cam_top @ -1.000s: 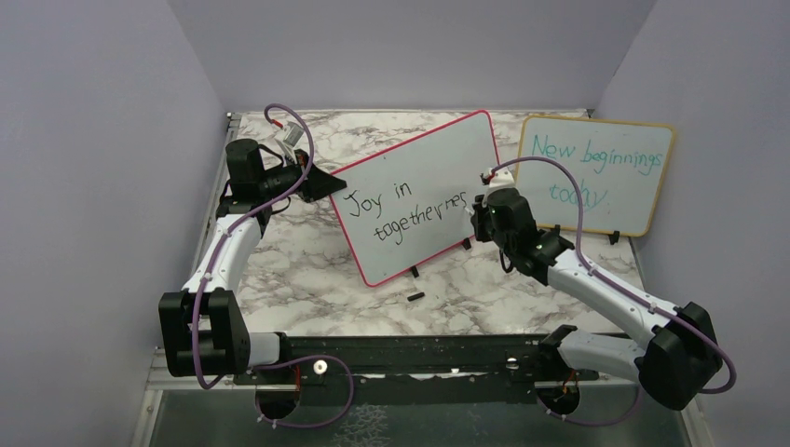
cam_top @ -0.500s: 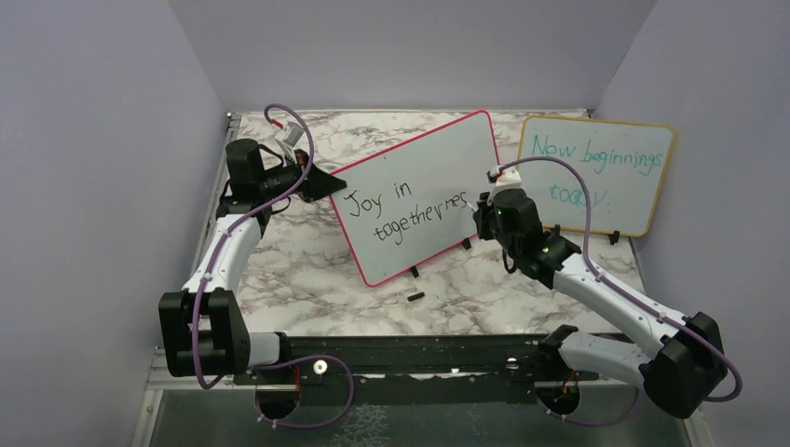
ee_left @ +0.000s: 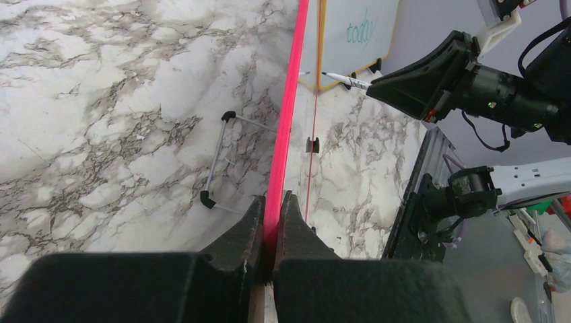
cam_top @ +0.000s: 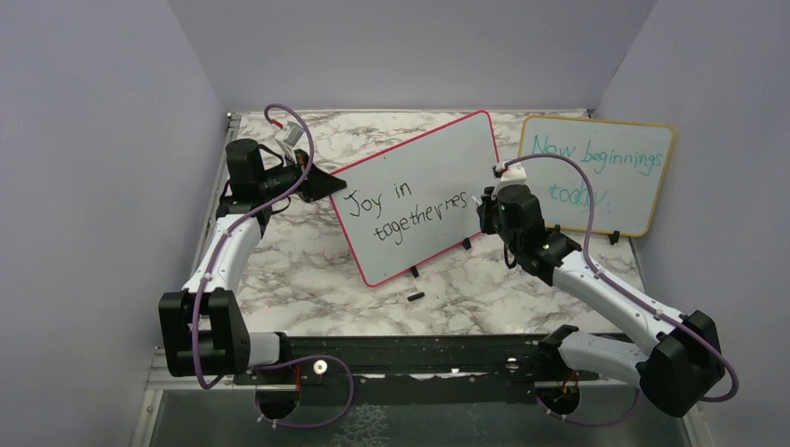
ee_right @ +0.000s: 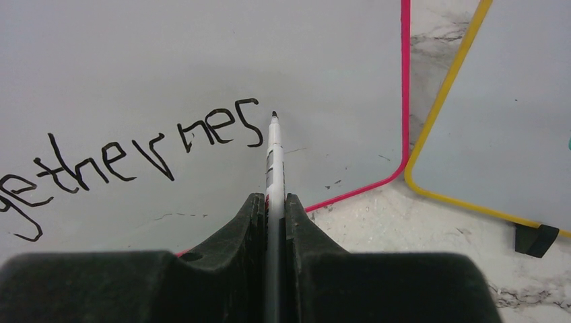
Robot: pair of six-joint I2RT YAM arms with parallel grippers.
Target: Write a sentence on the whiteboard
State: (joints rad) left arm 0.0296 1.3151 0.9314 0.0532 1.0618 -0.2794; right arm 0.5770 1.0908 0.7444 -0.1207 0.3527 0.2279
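Smooth glossy whiteboard (cam_top: 438, 163), red-pink plastic-looking frame (ee_left: 288, 121) — marble-look table (cam_top: 298, 256) (fingers (ee_right: 236, 235) matt black plastic)

The left arm (cam_top: 222, 256) reaches forward, wrist turned inward, with the 2 fingers of the left gripper (ee_left: 273, 202) pinched on the whiteboard (ee_left: 291, 101) at its red edge. The right arm (cam_top: 601, 284) stretches diagonally toward the centre, the right gripper (ee_right: 275, 202) clamped around a marker (ee_right: 274, 145).

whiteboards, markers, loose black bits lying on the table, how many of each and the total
whiteboards: 2, the red-framed whiteboard and the yellow-framed whiteboard
markers: 1, the marker
loose black bits: 1, the black piece in front of the red-framed whiteboard
total: 4
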